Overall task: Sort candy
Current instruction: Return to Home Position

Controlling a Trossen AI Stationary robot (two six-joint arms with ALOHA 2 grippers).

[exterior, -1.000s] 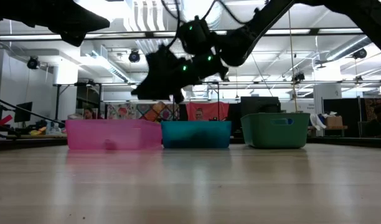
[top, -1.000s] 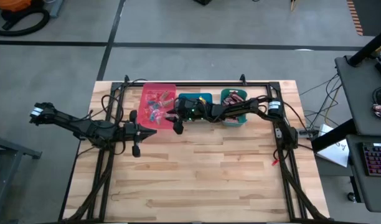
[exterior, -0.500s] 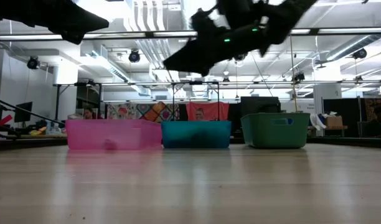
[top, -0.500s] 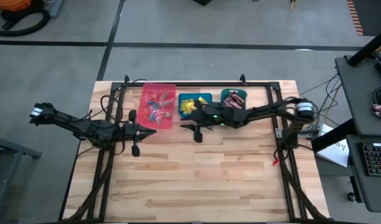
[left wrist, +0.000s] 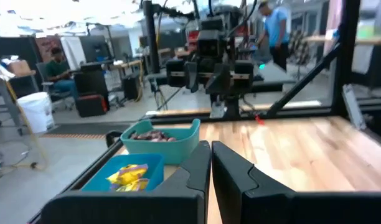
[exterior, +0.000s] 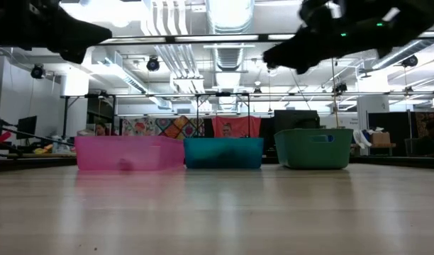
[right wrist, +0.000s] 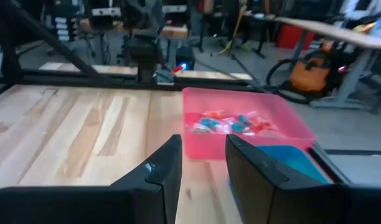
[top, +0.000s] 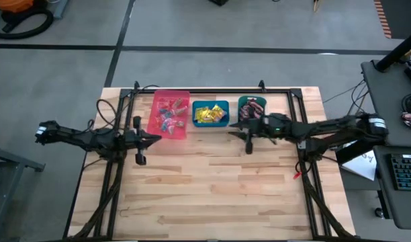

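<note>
While candy (top: 207, 115) lies in the bins (top: 170, 136), the left gripper (left wrist: 210, 149) hangs closed and the right gripper (right wrist: 203, 146) parted, both empty.

High view: overhead, straight down, whole light wooden desk (top: 212, 195). Low view: desk-top level, facing pink plastic bin (exterior: 128, 154), blue plastic bin (exterior: 223, 152), teal plastic bin (exterior: 313, 148). Wrist views: close behind left gripper (left wrist: 210, 147) and right gripper (right wrist: 203, 140), facing opposite ways; both show the blue plastic bin.
</note>
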